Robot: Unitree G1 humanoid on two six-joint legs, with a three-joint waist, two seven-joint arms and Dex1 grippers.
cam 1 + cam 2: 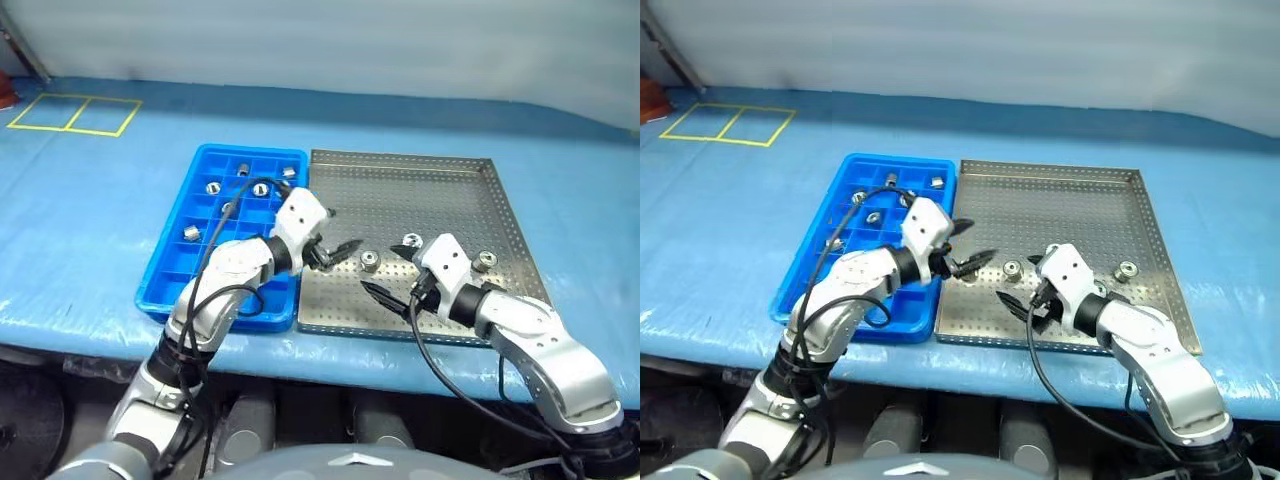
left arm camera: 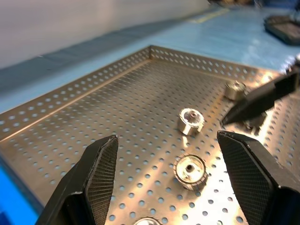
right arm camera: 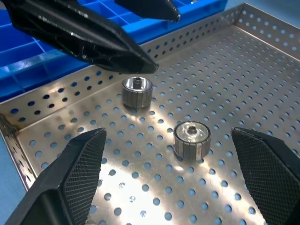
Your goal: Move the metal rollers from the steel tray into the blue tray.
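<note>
Left gripper hangs over the steel tray's near-left area, fingers parted, nothing between them. Right gripper sits beside it over the near edge, spread wide, also empty. We count four metal rollers on the perforated floor: one under the left fingers, one by the left fingertips, one mid-tray, one further right. The blue tray, touching the steel tray's left rim, holds about six rollers in separate compartments. Right wrist view adds the left fingers just above a roller.
</note>
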